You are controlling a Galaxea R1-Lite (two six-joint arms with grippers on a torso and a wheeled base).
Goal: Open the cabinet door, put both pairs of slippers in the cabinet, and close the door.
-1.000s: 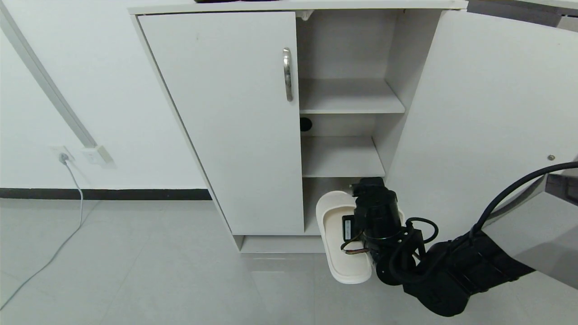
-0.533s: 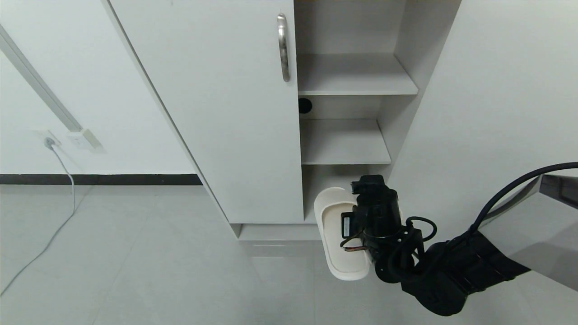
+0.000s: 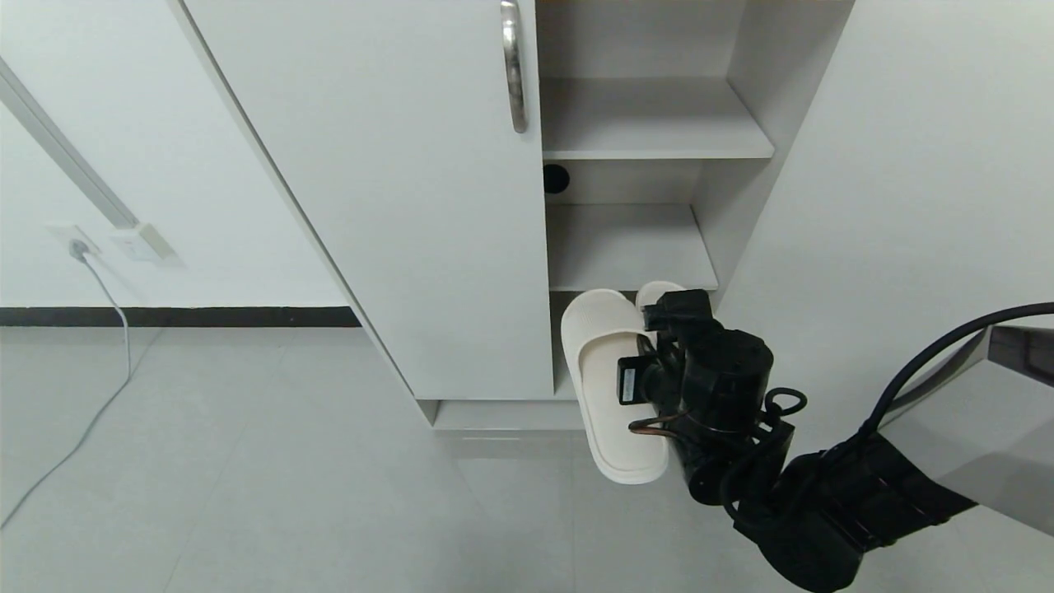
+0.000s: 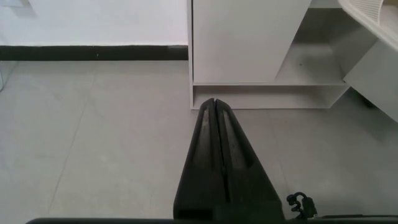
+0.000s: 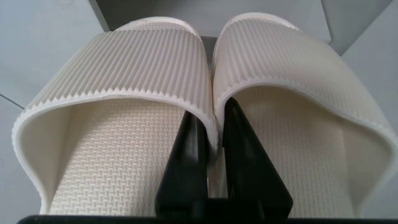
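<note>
Lower centre of the head view: right claw (image 3: pixel 659 317) clamped on the touching inner edges of the white slippers (image 3: pixel 605 387). The pair sits side by side, toes at the bottom opening of the cabinet (image 3: pixel 650 115), heels out over the floor (image 3: pixel 288 494). Open door (image 3: pixel 906 181) at frame right, shut door (image 3: pixel 395 181) at centre left. Left claw (image 4: pixel 216 112) has its fingers pressed together, empty, above the floor in front of the cabinet base.
</note>
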